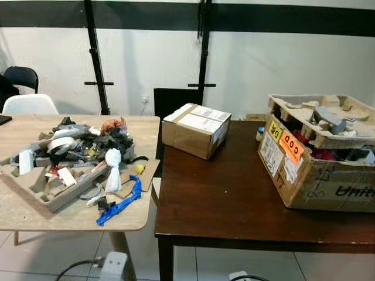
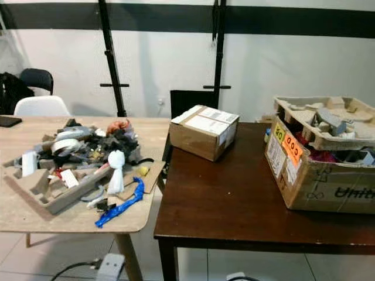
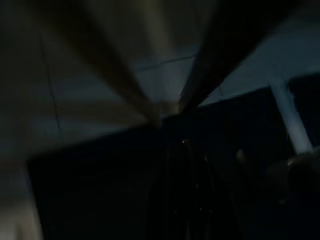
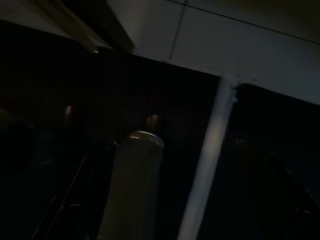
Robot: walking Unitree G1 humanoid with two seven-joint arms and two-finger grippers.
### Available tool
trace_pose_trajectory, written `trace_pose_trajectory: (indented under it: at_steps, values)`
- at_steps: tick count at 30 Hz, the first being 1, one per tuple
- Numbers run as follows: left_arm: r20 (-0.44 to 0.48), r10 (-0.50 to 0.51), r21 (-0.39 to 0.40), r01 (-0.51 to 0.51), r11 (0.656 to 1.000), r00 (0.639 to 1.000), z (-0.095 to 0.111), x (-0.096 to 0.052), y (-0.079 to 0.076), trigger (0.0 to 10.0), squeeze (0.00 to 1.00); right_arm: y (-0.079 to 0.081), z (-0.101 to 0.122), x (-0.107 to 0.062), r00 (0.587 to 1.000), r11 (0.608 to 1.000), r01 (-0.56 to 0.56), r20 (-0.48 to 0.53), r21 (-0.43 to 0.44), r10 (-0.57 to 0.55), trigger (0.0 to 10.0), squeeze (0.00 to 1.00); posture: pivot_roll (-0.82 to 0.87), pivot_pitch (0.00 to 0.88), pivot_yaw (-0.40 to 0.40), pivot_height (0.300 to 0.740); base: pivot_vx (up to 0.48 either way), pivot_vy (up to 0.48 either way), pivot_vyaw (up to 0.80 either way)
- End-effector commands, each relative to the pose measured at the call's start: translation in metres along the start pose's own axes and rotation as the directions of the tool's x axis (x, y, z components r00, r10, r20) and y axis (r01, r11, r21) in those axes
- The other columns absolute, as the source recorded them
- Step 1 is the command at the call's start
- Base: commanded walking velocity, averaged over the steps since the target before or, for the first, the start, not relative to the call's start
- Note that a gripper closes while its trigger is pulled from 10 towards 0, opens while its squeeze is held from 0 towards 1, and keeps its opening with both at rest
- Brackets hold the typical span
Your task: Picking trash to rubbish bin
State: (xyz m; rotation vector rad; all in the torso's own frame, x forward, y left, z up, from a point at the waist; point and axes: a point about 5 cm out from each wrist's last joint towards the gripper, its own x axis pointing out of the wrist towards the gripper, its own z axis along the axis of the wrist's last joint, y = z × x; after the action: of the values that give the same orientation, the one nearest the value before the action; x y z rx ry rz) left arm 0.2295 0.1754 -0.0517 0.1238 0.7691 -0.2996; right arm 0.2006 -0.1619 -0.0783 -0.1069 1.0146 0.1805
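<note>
A heap of trash point(image 1: 82, 158) is lying on the light table point(image 1: 70, 216), while both grippers' finger states cannot be told.

On the dark table to the right, the large open cardboard box point(image 1: 319, 167) carries an orange sticker point(image 1: 291, 146) on its left-facing side with black characters that look like "000"; beside it a yellow-green sticker point(image 1: 275, 131) has print too small to read. The box's near side shows big dark letters, "Unit", cut off at the edge. White labels on the small closed box point(image 1: 195, 129) are illegible.
</note>
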Motion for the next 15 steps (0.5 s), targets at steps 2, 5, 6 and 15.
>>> trace_pose_trajectory:
  at_steps: [2,5,6,15]
  values:
    - [0.024,-0.087,0.137,0.083,0.987,0.996,0.003,-0.004,0.000,10.0,0.00,0.002,0.006,0.000,0.999,1.000,-0.021,0.025,-0.015,0.021,10.0,0.00,0.06,0.000,-0.021,0.740,0.000,0.000,0.00]
    - [0.088,-0.391,0.283,0.353,0.892,0.916,0.023,-0.013,-0.016,10.0,0.00,0.003,0.006,0.000,0.998,0.997,-0.058,0.018,-0.052,0.059,10.0,0.00,0.06,0.000,-0.027,0.740,0.000,0.000,0.00]
    - [0.088,-0.391,0.283,0.353,0.892,0.916,0.023,-0.013,-0.016,10.0,0.00,0.003,0.006,0.000,0.998,0.997,-0.058,0.018,-0.052,0.059,10.0,0.00,0.06,0.000,-0.027,0.740,0.000,0.000,0.00]
    - [0.094,-0.616,0.392,0.540,0.745,0.782,0.080,-0.044,-0.025,10.0,0.00,0.011,0.027,-0.010,0.879,0.844,-0.443,0.038,-0.302,0.475,10.0,0.00,0.07,0.000,-0.029,0.740,0.000,0.000,0.00]
